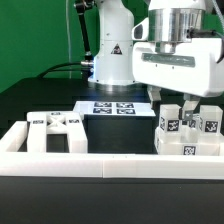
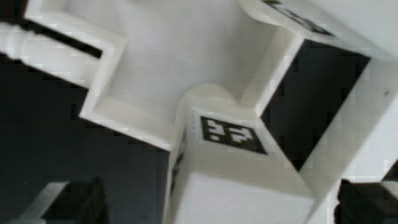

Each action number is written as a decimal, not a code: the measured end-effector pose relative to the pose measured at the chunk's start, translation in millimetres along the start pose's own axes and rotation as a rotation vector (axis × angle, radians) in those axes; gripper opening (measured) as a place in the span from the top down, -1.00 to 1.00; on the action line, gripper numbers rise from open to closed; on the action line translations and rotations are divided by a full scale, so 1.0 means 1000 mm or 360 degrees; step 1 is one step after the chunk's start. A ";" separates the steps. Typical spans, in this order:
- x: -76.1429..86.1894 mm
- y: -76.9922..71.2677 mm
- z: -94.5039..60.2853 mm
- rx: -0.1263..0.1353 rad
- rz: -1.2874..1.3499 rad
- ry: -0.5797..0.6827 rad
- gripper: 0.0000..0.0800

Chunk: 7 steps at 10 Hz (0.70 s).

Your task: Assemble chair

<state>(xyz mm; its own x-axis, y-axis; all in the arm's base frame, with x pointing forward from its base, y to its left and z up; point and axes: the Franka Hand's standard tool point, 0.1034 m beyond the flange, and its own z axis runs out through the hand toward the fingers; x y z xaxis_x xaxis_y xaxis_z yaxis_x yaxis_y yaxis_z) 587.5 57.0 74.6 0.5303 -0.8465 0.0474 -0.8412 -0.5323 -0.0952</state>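
Note:
At the exterior view's right stands a cluster of white chair pieces (image 1: 188, 138) with black-and-white tags, just behind the front rail. My gripper (image 1: 186, 110) hangs right over it, its fingers reaching down on either side of the left upright piece. In the wrist view a white bar with one tag (image 2: 228, 133) runs between my two dark fingers (image 2: 68, 200), and a strip of dark gap shows on each side of it. The gripper (image 2: 217, 206) is open and grips nothing. A separate flat white chair piece (image 1: 55, 130) lies at the exterior view's left.
The marker board (image 1: 115, 108) lies on the black table in front of the arm's base. A long low white border rail (image 1: 100, 160) runs along the front, with a side rail (image 1: 12, 140) at the exterior view's left. A green backdrop stands behind.

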 end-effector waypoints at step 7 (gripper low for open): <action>-0.001 -0.003 -0.001 -0.0003 -0.0881 0.0047 -0.62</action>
<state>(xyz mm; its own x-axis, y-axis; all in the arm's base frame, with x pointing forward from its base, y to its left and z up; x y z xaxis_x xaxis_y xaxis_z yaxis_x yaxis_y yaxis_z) 589.5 60.0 76.1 0.8902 -0.4401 0.1176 -0.4378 -0.8979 -0.0464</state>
